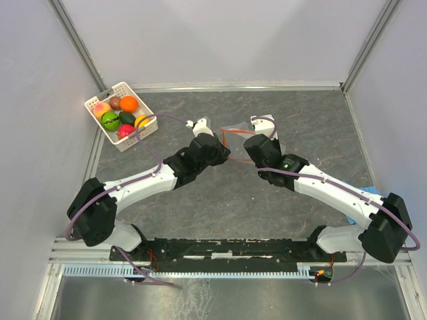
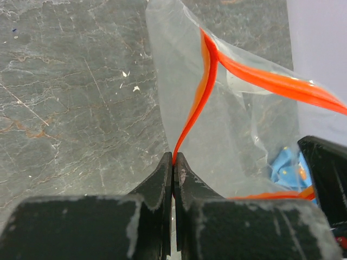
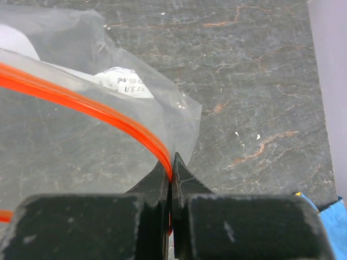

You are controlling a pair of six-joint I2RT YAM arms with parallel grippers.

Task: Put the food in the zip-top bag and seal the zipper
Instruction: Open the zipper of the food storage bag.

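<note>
Little of the task looked done. Above the desk [image 1: 220,200], the zip-top bag [image 1: 237,140] hung in the middle between the two arms, with no food visible inside it. The white basket [image 1: 103,94] at the far left held all seven pieces of food [image 1: 129,104], so filling and sealing both remained. Both arms reached inward, elbows out. The left pincer [image 2: 173,157] was clamped tight on one end of the zipper [image 2: 198,103] and the right pincer [image 3: 171,162] on the other, with the strip's halves parted.
</note>
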